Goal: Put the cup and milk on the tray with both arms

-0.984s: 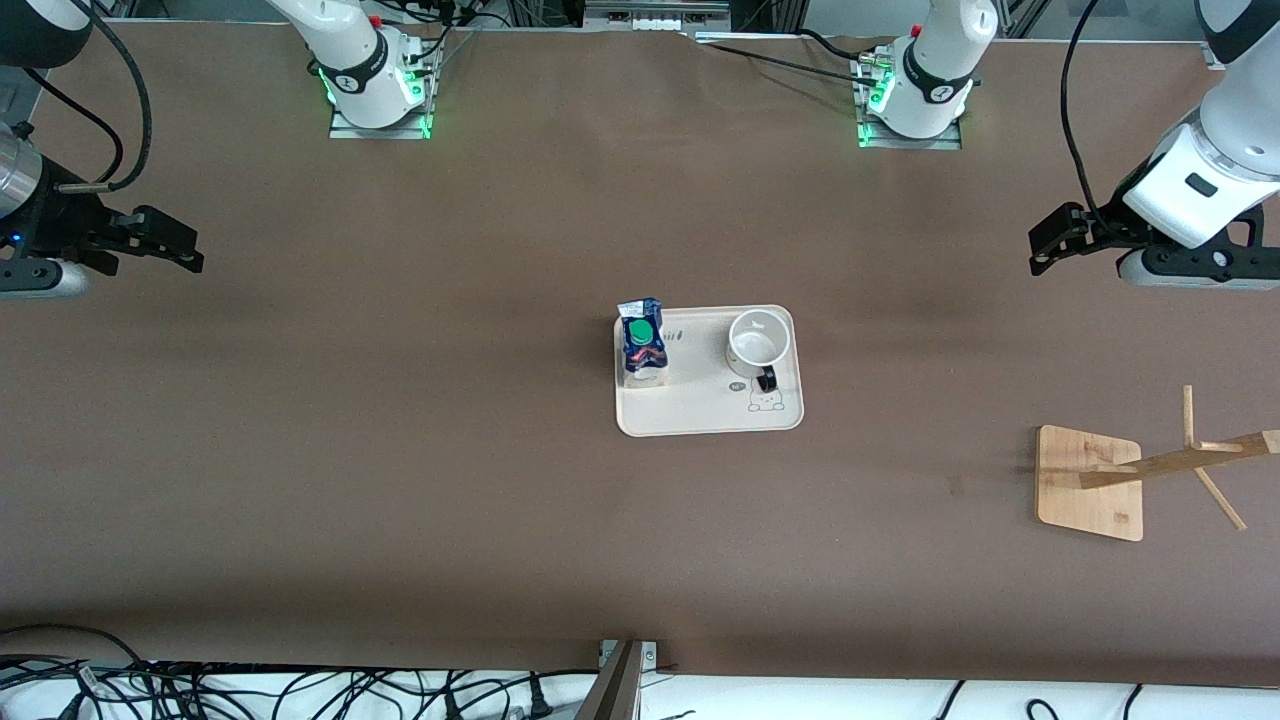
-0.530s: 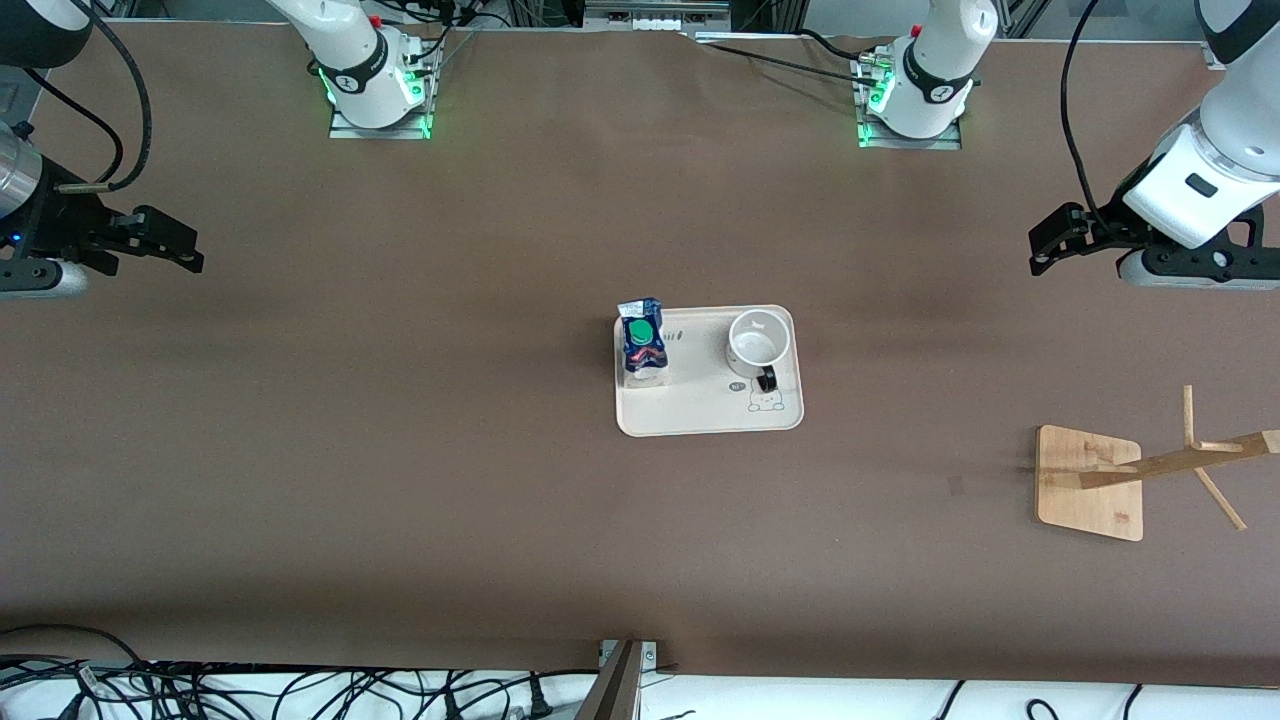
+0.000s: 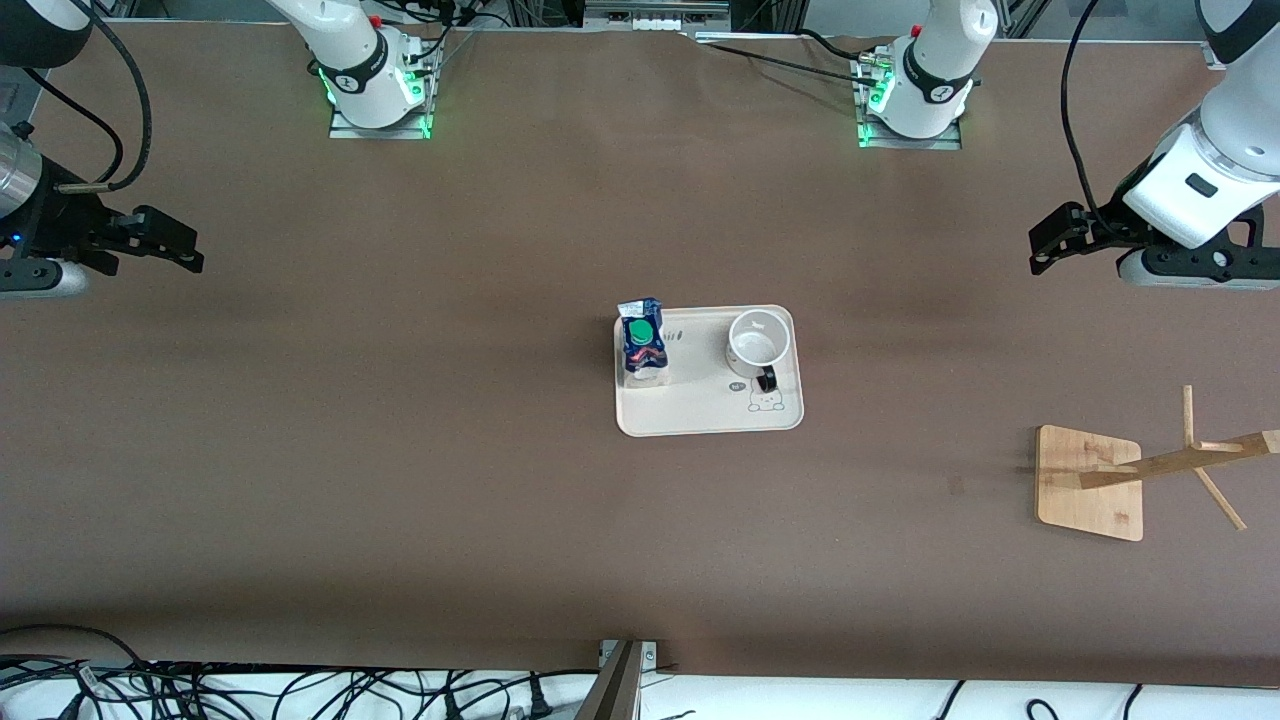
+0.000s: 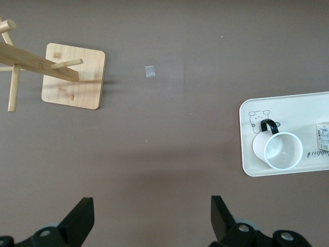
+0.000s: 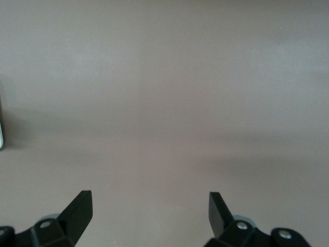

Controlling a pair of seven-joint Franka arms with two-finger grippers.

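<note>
The cream tray (image 3: 700, 410) lies in the middle of the table. The milk (image 3: 642, 345) stands upright on the tray's end toward the right arm, and the white cup (image 3: 756, 340) stands on the end toward the left arm, its black handle pointing to the front camera. In the left wrist view I see the tray (image 4: 288, 105), the cup (image 4: 282, 151) and an edge of the milk (image 4: 324, 136). My left gripper (image 3: 1045, 245) (image 4: 152, 213) hangs open and empty over bare table at the left arm's end. My right gripper (image 3: 185, 250) (image 5: 150, 208) hangs open and empty at the right arm's end.
A wooden rack (image 3: 1090, 480) (image 4: 72, 77) with a square base and slanted pegs stands toward the left arm's end, nearer the front camera than the tray. Cables lie along the table's front edge.
</note>
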